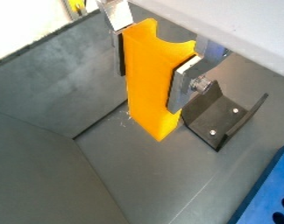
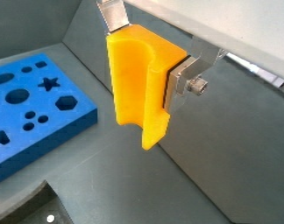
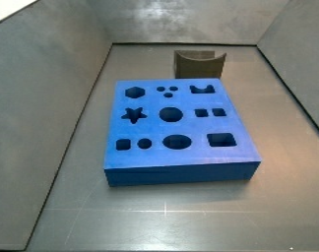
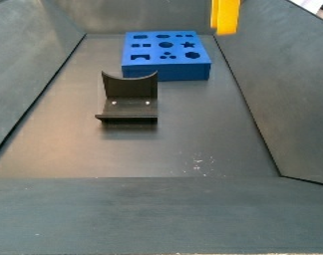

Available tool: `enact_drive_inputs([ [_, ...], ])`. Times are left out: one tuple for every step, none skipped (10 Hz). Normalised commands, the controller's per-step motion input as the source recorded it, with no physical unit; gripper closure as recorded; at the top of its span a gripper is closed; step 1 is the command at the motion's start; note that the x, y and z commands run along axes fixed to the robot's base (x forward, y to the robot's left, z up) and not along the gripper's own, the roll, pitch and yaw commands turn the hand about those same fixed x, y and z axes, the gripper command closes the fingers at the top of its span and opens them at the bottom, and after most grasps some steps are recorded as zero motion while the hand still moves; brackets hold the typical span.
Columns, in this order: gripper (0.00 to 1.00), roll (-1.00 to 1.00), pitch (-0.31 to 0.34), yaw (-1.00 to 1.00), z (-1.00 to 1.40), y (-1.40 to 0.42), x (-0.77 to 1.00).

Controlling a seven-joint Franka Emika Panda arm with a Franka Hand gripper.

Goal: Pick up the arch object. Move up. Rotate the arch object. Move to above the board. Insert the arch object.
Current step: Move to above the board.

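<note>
Wrist views both show the gripper (image 1: 151, 66) pinching the arch object (image 1: 151, 83) betw. its two silver fingers (image 1: 186, 87), one plate on each flat side, pads pressed against the yellow. Piece hangs upright, clear of the grey floor, w/ its curved notch visible at one end in both wrist views (image 2: 135, 87). A bolt head shows on the finger (image 2: 189, 80) nearest the cam.

Under/behind the held piece in a wrist view sits the fixture (image 1: 221, 114), dark U-shaped bracket on a base plate w/ two small screw holes, resting on the floor near the wall. A blue corner of the board (image 1: 267, 197) pokes in at the frame edge, apart from the fixture.

Board (image 2: 33, 101) shows more fully in a wrist view: thick blue slab flat on the floor, w/ star, hexagon, circles & other cut-outs open. Arch object is off to the side of it & higher, not touching.

Side view: board (image 3: 175, 133) lies mid-floor, all holes open; fixture (image 3: 198, 63) stands just beyond its far edge, by the back wall. Gripper not in that shot.

Side view from the opp. end: fixture (image 4: 127, 100) is nearer the cam, board (image 4: 168, 55) behind it. Arch object (image 4: 225, 16) hangs high at the frame top, beside the board's far corner, well above the floor; fingers holding it can't be made out there.
</note>
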Motion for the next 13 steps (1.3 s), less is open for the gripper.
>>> enact_drive_inputs([
  [1.00, 0.03, 0.081, -0.02, 0.60, 0.02, 0.01],
  [1.00, 0.03, 0.080, -0.02, 0.51, 0.02, 0.01],
  [1.00, 0.04, 0.081, -0.02, 0.30, 0.01, 0.01],
  [1.00, 0.04, 0.082, -0.03, 0.22, 0.01, 0.01],
  [1.00, -0.01, -0.037, 1.00, 0.10, -1.00, 0.18],
  [1.00, 0.00, -0.038, 1.00, 0.09, -1.00, 0.18],
  [1.00, 0.00, -0.037, 1.00, 0.10, -1.00, 0.18],
  [1.00, -0.01, -0.036, 1.00, 0.10, -1.00, 0.19],
  [1.00, 0.01, -0.033, 1.00, 0.10, -1.00, 0.19],
  [1.00, 0.02, -0.031, 1.00, 0.10, -1.00, 0.20],
  [1.00, 0.02, -0.028, 1.00, 0.09, -1.00, 0.21],
  [1.00, 0.03, -0.025, 1.00, 0.09, -1.00, 0.23],
  [1.00, 0.03, -0.022, 1.00, 0.09, -1.00, 0.23],
])
